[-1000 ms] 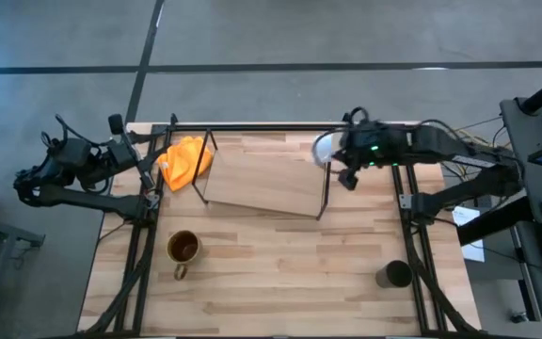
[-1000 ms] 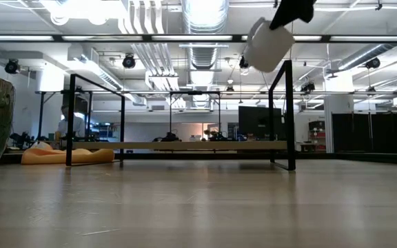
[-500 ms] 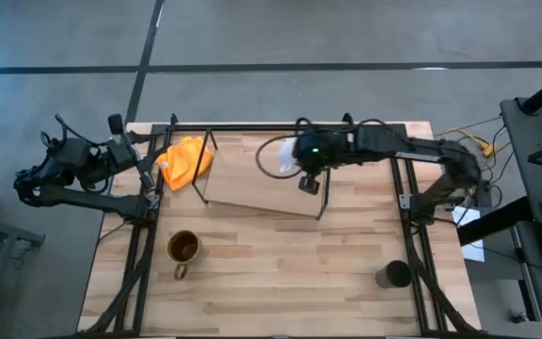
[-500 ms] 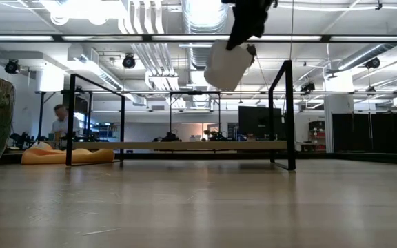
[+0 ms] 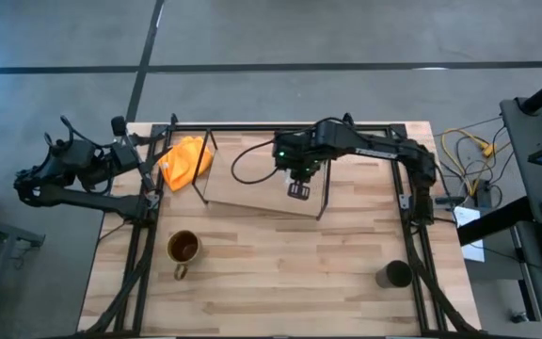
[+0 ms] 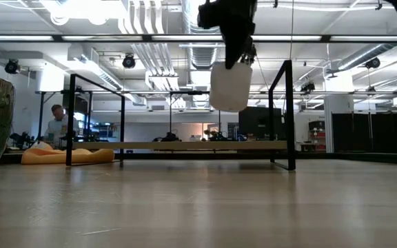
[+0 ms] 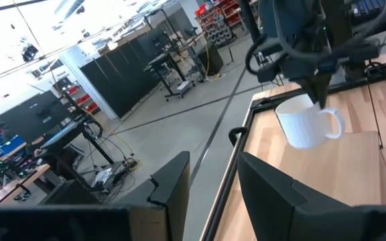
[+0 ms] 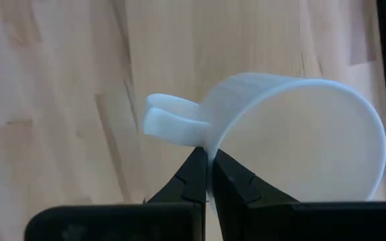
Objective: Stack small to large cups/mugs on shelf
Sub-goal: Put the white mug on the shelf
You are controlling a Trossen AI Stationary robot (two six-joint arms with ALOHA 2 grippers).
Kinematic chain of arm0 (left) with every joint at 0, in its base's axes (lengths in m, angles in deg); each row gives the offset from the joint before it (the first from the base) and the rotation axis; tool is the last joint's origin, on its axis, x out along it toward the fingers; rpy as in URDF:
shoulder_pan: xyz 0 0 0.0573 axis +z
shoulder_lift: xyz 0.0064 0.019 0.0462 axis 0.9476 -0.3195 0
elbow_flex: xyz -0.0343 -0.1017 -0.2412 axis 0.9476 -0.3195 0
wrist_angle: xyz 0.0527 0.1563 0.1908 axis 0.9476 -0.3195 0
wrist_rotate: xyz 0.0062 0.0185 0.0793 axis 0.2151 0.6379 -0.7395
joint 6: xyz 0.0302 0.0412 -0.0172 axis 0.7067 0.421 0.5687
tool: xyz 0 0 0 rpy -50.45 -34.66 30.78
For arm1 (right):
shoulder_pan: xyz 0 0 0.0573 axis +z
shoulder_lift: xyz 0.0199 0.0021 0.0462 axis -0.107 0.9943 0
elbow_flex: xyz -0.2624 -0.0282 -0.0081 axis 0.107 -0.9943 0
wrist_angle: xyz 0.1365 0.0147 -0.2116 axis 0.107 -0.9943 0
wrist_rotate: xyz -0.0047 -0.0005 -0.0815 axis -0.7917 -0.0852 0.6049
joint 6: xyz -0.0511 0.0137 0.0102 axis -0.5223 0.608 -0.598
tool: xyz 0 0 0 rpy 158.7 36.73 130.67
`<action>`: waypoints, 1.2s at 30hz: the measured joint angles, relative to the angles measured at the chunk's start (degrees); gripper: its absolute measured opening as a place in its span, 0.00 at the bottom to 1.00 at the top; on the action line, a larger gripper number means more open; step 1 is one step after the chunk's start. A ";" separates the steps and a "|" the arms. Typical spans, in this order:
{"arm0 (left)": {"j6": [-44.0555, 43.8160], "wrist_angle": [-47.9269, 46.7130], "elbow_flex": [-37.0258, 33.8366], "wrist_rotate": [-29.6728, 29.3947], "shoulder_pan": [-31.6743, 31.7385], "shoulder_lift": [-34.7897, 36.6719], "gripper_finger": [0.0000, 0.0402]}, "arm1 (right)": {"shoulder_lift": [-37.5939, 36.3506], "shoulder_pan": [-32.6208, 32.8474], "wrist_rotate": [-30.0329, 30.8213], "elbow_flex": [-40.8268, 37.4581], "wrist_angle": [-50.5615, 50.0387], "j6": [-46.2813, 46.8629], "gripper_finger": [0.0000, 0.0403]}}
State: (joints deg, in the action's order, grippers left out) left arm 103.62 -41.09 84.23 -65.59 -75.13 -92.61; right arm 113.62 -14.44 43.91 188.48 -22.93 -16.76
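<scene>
The right claw (image 6: 234, 60) grips the white mug (image 6: 230, 86) by its rim, holding it in the air above the shelf (image 5: 252, 185). The left claw (image 7: 213, 184) waits released at the counter's (image 5: 280, 273) left edge.

a shelf (image 5: 252, 184) sits on the table (image 5: 280, 282) along its far edge, near the middle. a cloth (image 5: 184, 158) lies at the shelf's left end, toward the table's far left corner. a mug (image 5: 183, 249) stands near the table's left edge, in front of the shelf. another mug (image 5: 395, 274) stands near the front right corner. a third mug (image 6: 230, 85) hangs above the shelf's right part.
</scene>
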 joint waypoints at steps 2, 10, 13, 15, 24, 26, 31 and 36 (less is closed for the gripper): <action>-0.01 0.01 -0.02 0.00 -0.01 0.00 0.29 | 1.62 -0.29 -1.08 0.74 -0.82 0.35 0.02; -0.01 -1.36 -0.25 -0.01 -0.01 0.03 0.29 | 5.52 -1.12 -3.81 0.07 -3.74 3.20 0.02; -0.01 -2.18 -0.28 -0.02 -0.01 0.04 0.29 | 5.67 -1.32 -3.80 0.07 -3.42 3.07 0.02; -0.01 -2.67 -0.28 -0.02 -0.01 0.04 0.29 | 5.67 -1.49 -3.80 0.03 -3.27 3.08 0.02; -0.01 -2.55 -0.28 -0.02 -0.01 0.13 0.29 | 6.08 -1.48 -4.09 -0.53 -2.34 4.05 0.02; -0.01 -2.55 -0.28 -0.02 -0.01 0.13 0.29 | 6.11 -1.48 -4.12 -1.49 -2.13 4.51 0.02; -0.01 -2.55 -0.33 -0.02 0.01 0.13 0.29 | 6.11 -1.48 -4.27 -4.31 -1.49 4.63 0.02; -0.01 -2.55 -0.34 -0.02 0.01 0.13 0.29 | 5.87 -1.45 -4.08 -6.74 1.11 4.71 0.02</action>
State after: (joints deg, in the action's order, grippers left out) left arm 103.60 -43.63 83.89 -65.61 -75.11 -92.48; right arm 119.49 -15.90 39.83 181.74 -21.82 -12.05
